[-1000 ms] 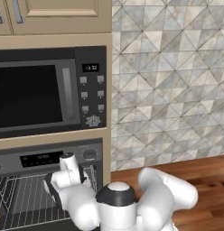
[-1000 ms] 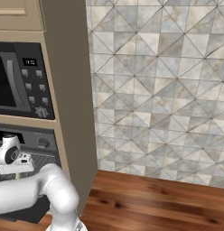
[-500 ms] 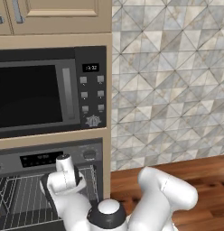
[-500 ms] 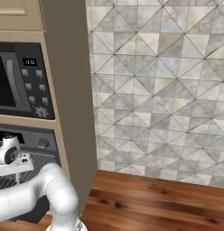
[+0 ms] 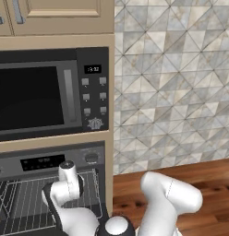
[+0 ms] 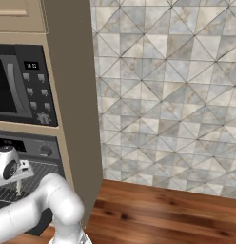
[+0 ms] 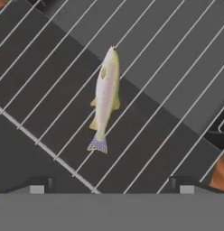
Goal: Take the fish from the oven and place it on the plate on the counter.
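The fish [image 7: 105,97], slim and silvery-beige, lies on the wire rack [image 7: 168,67] of the oven [image 5: 47,162], its tail pointing toward my fingertips. My gripper [image 7: 111,186] hangs above it, open, with nothing between the jaws; the fish's tail is just short of the gap. From the base views my hand [image 5: 65,185] sits in front of the oven's open cavity, over the rack [image 5: 24,203]. The reddish-brown counter [image 5: 206,182] runs to the right of the oven. The plate is out of view.
A black microwave-like unit [image 5: 42,99] with a button panel sits above the oven, under beige cabinets [image 5: 56,14]. A tall beige cabinet side panel [image 6: 74,119] borders the oven's right. A tiled wall [image 6: 172,95] backs the counter [image 6: 162,209]. My white elbow [image 5: 169,198] bulges over the counter.
My hand has sunk slightly lower in front of the oven and the arm's joints have dropped with it. The jaws have stayed open.
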